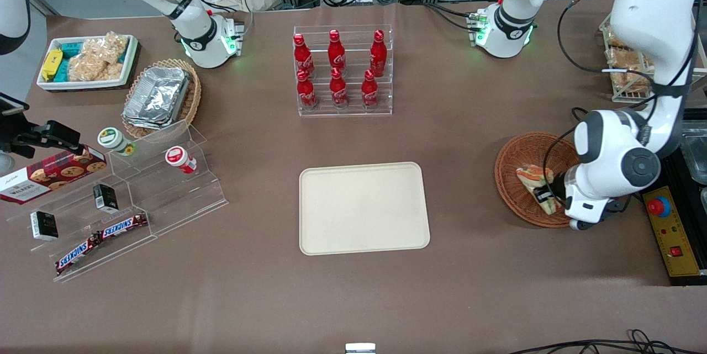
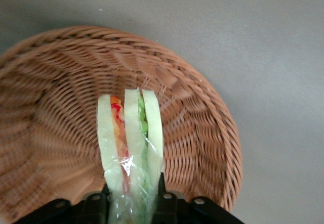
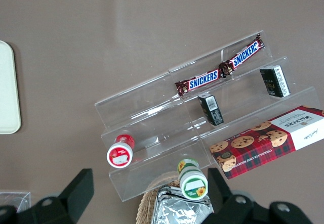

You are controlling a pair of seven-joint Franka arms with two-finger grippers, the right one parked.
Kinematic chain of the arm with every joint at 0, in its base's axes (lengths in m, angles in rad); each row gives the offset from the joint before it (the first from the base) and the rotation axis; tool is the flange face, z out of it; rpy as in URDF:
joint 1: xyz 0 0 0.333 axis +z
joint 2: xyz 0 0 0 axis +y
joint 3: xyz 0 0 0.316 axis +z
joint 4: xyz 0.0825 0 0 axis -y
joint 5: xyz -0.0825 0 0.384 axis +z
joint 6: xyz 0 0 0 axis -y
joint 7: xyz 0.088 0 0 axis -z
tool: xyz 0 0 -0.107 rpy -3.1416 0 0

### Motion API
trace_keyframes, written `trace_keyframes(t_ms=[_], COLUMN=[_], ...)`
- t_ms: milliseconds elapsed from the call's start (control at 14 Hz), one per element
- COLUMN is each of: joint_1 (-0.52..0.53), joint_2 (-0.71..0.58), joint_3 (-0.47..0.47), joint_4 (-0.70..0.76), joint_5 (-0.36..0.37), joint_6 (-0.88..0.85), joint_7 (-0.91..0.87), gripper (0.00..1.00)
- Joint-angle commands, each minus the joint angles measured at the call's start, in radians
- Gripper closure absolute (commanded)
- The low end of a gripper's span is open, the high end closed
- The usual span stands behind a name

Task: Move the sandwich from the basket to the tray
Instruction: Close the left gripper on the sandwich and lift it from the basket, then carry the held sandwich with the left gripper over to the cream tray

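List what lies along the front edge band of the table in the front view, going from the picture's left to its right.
Small white-topped box → black cables.

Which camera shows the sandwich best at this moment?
The left wrist view: the sandwich fills the frame, bread and filling layers clear, with the gripper jaws closing on its wrapped end inside the basket. The front view shows it small and partly covered by the arm. The right wrist view misses it.
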Motion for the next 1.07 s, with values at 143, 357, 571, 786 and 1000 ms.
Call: trace_keyframes(t_ms=[143,357,571,786,1000], joint_1=[-0.02,-0.02,-0.029,-0.166,-0.303], joint_2=[-0.052,-0.057,-0.052,-0.017,0.085], joint_3=[-0.061,-0.104,-0.174,-0.19,-0.179], joint_4=[0.379,0.549,0.566,0.526,0.506], joint_5=[-0.006,-0.011,-0.003,0.009,0.011], joint_6=[-0.439,-0.534,-0.516,-0.45,-0.322], joint_7=[-0.01,0.028,0.048,0.047,0.03], gripper=[1.0,1.0,1.0,1.0,1.0])
